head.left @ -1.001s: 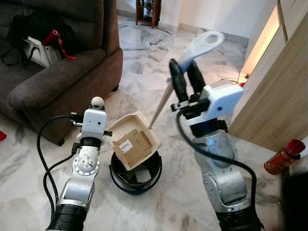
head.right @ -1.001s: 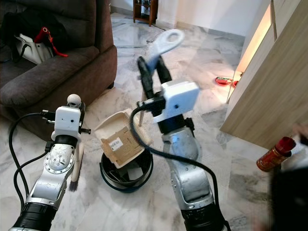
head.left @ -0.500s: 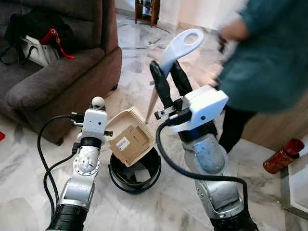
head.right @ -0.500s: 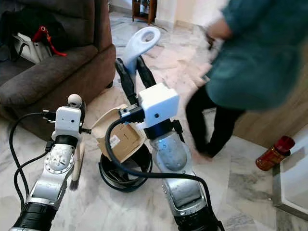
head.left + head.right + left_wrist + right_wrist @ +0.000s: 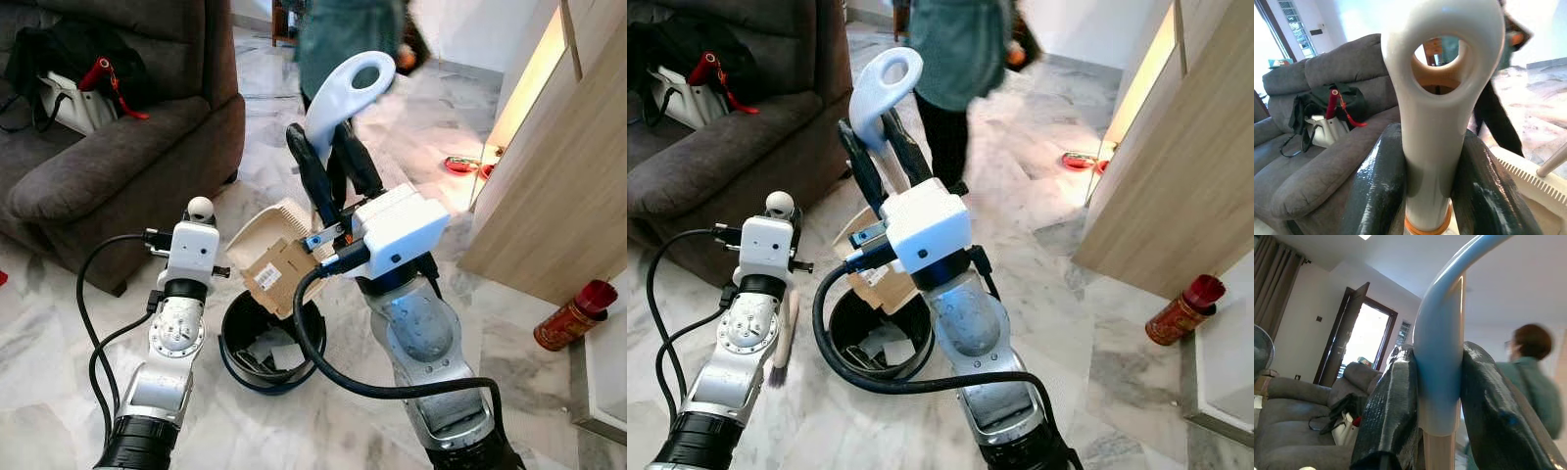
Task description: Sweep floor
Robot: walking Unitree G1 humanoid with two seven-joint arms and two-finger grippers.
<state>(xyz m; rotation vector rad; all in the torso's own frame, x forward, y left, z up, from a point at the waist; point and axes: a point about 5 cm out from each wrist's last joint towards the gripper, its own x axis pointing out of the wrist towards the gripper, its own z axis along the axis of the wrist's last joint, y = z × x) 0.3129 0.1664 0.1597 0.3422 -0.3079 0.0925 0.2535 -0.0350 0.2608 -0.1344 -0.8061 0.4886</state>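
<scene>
Left eye view: dustpan [image 5: 279, 259] is tipped over black bin [image 5: 269, 343], handle clamped by right gripper [image 5: 333, 162]; brush [image 5: 1442, 112] is clamped by left gripper [image 5: 1425, 196]. Emptying step, judged; dustpan should next be tipped further.

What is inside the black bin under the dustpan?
The bin holds pale scraps, perhaps paper or card, near its bottom. The tilted dustpan, held by the right end effector, covers part of the opening, so the rest is hidden.
</scene>
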